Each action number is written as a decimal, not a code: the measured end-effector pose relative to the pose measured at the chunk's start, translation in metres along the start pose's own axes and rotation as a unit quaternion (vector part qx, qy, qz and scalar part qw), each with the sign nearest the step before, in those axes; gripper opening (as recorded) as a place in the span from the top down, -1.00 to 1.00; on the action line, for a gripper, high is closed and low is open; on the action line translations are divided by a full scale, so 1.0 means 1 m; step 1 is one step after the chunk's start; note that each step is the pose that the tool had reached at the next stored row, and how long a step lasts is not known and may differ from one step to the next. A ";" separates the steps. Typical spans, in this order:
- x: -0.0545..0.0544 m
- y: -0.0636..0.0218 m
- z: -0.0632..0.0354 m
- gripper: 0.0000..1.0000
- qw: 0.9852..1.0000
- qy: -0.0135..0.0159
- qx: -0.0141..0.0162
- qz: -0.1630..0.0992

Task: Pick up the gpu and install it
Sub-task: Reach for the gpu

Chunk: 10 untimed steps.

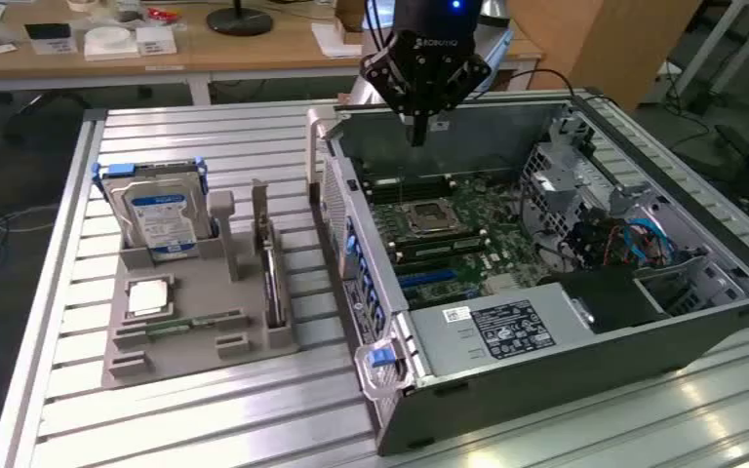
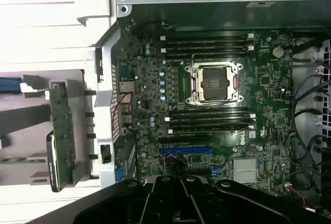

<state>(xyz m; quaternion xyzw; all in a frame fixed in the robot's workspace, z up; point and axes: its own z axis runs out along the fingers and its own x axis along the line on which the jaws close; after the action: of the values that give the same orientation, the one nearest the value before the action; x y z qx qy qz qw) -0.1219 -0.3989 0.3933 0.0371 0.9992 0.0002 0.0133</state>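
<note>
Above the open computer case (image 1: 570,385), the gripper (image 1: 416,132) hangs with its jaws together and empty, while the gpu (image 1: 270,268) stands on edge in the grey holder (image 1: 192,351) just beside the case wall (well apart from the gripper). So thin a card could slip or tilt in a grasp. The wall and the hard drive (image 1: 160,210) crowd it, so a finger might strike either.

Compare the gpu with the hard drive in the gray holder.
The hard drive is a thick silver block with a blue label; the gpu is a thin dark card. The hard drive shows its broad face in the exterior view; the gpu shows nearly edge-on. Both stand upright in the gray holder.
</note>
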 end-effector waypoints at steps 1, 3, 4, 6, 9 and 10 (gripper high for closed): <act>0.000 0.0000 0.0000 0.79 1.000 0.000 0.000 0.000; 0.000 0.0000 0.0000 0.79 1.000 0.000 0.001 0.000; 0.000 0.0000 0.0000 0.79 1.000 0.000 0.001 0.000; 0.000 0.0000 0.0000 0.79 1.000 0.000 0.001 0.000; 0.000 0.0000 0.0000 0.79 1.000 0.000 0.001 0.000; 0.000 0.0000 0.0000 0.79 1.000 0.000 0.002 0.000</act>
<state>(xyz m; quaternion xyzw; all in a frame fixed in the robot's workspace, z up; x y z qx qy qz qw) -0.1220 -0.3988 0.3933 0.0372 0.9992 -0.0013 0.0133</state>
